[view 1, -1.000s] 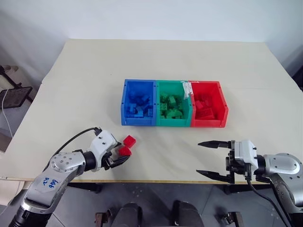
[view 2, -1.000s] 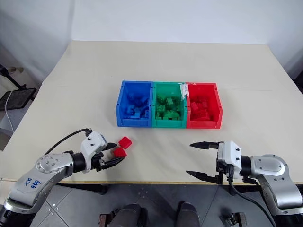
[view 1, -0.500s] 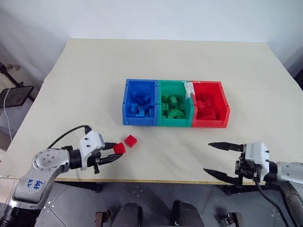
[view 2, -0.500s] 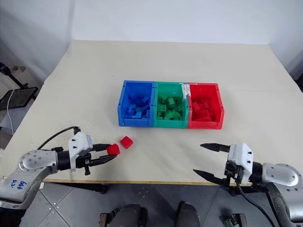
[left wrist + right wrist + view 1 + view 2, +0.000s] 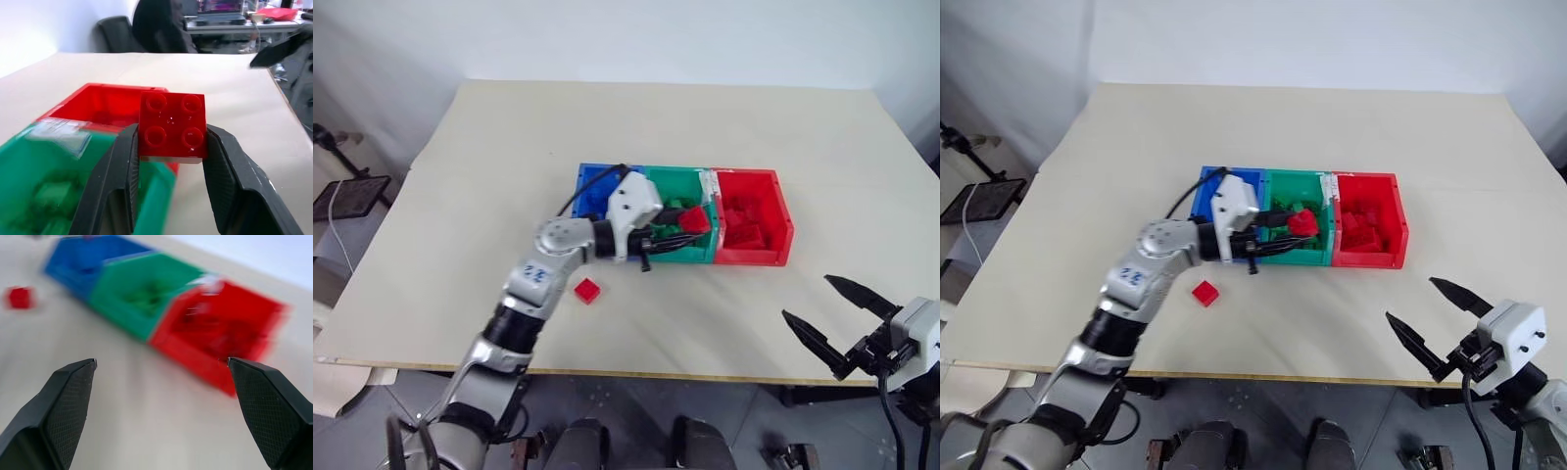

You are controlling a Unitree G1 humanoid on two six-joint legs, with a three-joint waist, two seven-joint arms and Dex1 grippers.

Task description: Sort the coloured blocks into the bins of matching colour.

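Overhead, we saw the left gripper [image 5: 677, 231] clamped on a red block [image 5: 694, 220] above the green bin [image 5: 685, 257], close to the wall shared with the red bin [image 5: 785, 217]; the blue bin [image 5: 591, 177] sat at the row's other end. A second red block [image 5: 587, 289] lay on the table [image 5: 489, 147] toward its near edge. The right gripper [image 5: 835, 315] hung over the right side of the table near its near edge, fingers spread. From the left wrist, we saw four studs on the held block. From the right wrist, both fingers [image 5: 57, 411] stood wide apart.
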